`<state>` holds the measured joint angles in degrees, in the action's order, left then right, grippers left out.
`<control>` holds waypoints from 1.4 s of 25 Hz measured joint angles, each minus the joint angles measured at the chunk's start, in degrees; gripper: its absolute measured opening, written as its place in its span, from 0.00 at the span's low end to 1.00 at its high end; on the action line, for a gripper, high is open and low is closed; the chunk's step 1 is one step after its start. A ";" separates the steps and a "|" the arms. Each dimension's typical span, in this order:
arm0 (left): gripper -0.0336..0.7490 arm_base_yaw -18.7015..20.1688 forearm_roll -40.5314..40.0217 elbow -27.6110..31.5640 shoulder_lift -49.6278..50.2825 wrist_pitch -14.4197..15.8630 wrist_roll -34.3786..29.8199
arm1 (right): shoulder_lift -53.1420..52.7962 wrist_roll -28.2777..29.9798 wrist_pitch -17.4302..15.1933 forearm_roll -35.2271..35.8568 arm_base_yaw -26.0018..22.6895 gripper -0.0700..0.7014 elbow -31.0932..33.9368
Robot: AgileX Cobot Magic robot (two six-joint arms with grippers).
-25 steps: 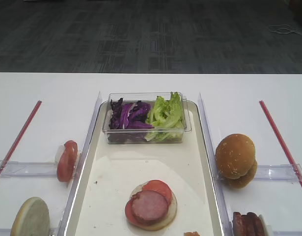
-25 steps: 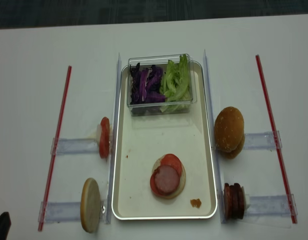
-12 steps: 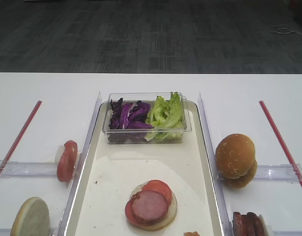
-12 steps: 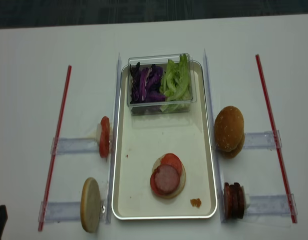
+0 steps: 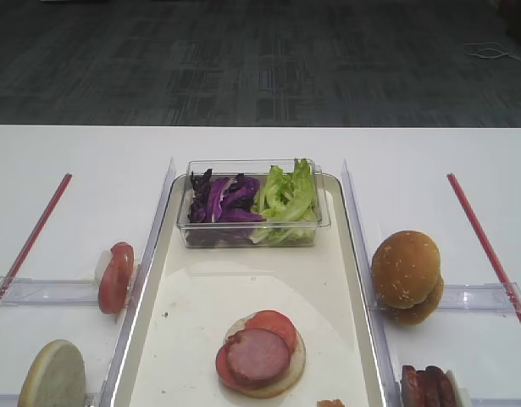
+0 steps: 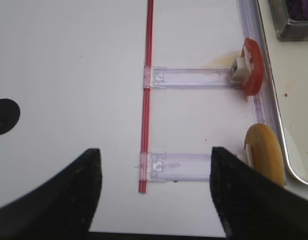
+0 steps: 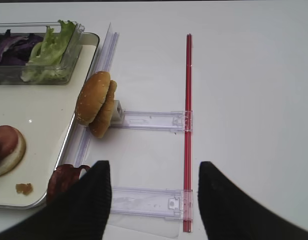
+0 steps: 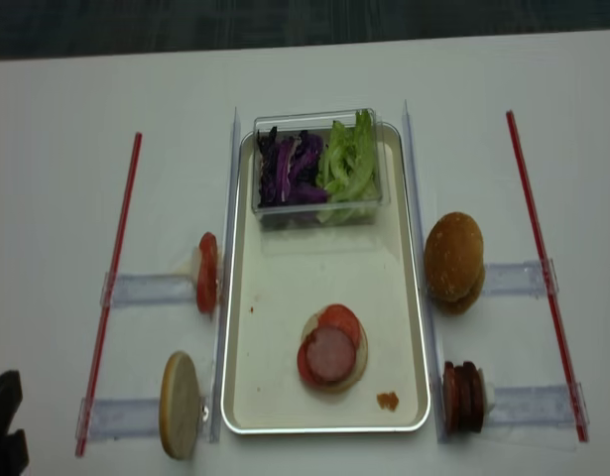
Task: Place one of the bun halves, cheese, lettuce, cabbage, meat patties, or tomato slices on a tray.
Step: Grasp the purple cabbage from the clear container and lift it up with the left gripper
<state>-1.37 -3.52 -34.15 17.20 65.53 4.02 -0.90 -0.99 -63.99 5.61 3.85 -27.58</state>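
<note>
Tray [image 8: 275, 297] holds bun base [image 8: 354, 369], tomato [image 8: 341, 319], patty [image 8: 330, 355] at 6 o'clock; greens unplaced. Left gripper [image 6: 154, 192], right gripper [image 7: 152, 200] both spread, empty.

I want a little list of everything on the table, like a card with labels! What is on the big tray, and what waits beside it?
tray: long cream-white tray with raised rim
on tray, far end: clear plastic tub holding purple cabbage shreds and green frilly lettuce
on tray, near end: pale bun half, red tomato slices, pinkish-brown meat patty on top
left of tray: upright tomato slices; upright pale bun round
right of tray: golden sesame buns; upright dark patties
fingers: both grippers open, empty
</note>
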 joint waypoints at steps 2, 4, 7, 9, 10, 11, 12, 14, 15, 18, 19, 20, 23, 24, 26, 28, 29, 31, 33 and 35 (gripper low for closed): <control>0.65 0.00 0.00 -0.61 2.05 -0.11 0.00 | 0.00 0.00 0.00 0.00 0.00 0.61 0.00; 0.65 0.00 0.00 -1.37 4.43 -0.19 0.09 | 0.00 0.00 0.00 0.00 0.00 0.61 0.00; 0.65 0.00 0.00 -2.65 7.80 -0.60 0.09 | 0.00 0.00 0.00 0.00 0.00 0.61 0.00; 0.65 0.00 0.00 -3.44 10.02 -0.73 0.09 | 0.00 0.00 0.00 0.00 0.00 0.61 0.00; 0.65 0.00 0.00 -3.81 11.24 -0.83 0.09 | 0.00 0.00 0.00 0.00 0.00 0.61 0.00; 0.65 0.00 0.00 -4.02 12.41 -0.95 0.09 | 0.00 0.00 0.00 0.00 0.00 0.61 0.00; 0.65 0.00 0.00 -4.38 13.59 -0.95 0.09 | 0.00 0.00 0.00 0.00 0.00 0.61 0.00; 0.65 0.00 0.00 -5.18 15.61 -1.08 0.09 | 0.00 0.00 0.00 0.00 0.00 0.61 0.00; 0.65 0.00 0.00 -5.57 16.67 -1.08 0.09 | 0.00 0.00 0.00 0.00 0.00 0.61 0.00; 0.65 0.00 0.00 -6.50 19.48 -1.45 0.09 | 0.00 0.00 0.00 0.00 0.00 0.61 0.00; 0.65 0.00 0.00 -6.85 20.47 -1.45 0.09 | 0.00 0.00 0.00 0.00 0.00 0.61 0.00; 0.65 0.00 0.00 -7.29 21.33 -1.45 0.09 | 0.00 0.00 0.00 0.00 0.00 0.61 0.00; 0.65 0.00 0.00 -8.30 24.56 -1.69 0.09 | 0.00 0.00 0.00 0.00 0.00 0.61 0.00; 0.65 0.00 0.00 -8.73 25.42 -1.69 0.09 | 0.00 0.00 0.00 0.00 0.00 0.61 0.00; 0.65 0.00 0.00 -9.25 27.55 -1.89 0.09 | 0.00 0.00 0.00 0.00 0.00 0.61 0.00; 0.65 0.00 0.00 -9.87 29.43 -2.39 0.09 | 0.00 -0.10 0.00 0.00 0.00 0.61 0.00; 0.65 0.00 0.00 -10.14 30.41 -2.69 0.09 | 0.00 -0.10 0.00 0.00 0.00 0.61 0.00; 0.65 0.00 0.00 -10.81 32.12 -3.78 -0.02 | 0.00 -0.10 0.00 0.00 0.00 0.61 0.00; 0.65 0.00 0.00 -11.52 33.77 -4.44 -0.02 | 0.00 -0.10 0.00 0.00 0.00 0.61 0.00; 0.65 0.00 0.00 -12.67 35.28 -4.72 -0.02 | 0.00 -0.10 0.00 0.00 0.00 0.61 0.00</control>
<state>-1.37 -3.52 -46.82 52.49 60.81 4.00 -0.90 -1.09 -63.99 5.61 3.85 -27.58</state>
